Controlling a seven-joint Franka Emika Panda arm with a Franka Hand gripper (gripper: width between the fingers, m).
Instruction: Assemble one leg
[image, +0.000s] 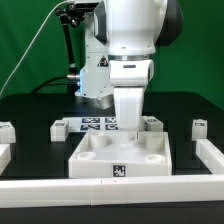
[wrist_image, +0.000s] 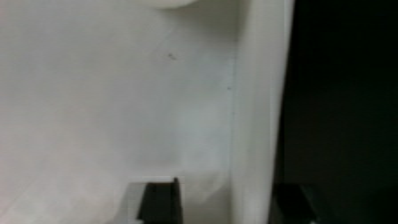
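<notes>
My gripper (image: 128, 127) hangs straight down at the far edge of the large white square tray-like piece (image: 105, 152). In the wrist view its two dark fingertips (wrist_image: 160, 203) stand apart, with the piece's white rim (wrist_image: 262, 110) between them; the gripper (wrist_image: 231, 205) looks open and holds nothing. Several legs, small white posts, stand on the black table: one just to the exterior view's right of the gripper (image: 153, 123), one at the far right (image: 200, 127), one left of the marker board (image: 60, 127) and one at the far left (image: 8, 130).
The marker board (image: 98, 123) lies behind the tray-like piece. A low white wall (image: 110, 187) runs along the front, with arms at the right (image: 210, 153) and left (image: 3, 153). A green backdrop and a black stand are behind the arm.
</notes>
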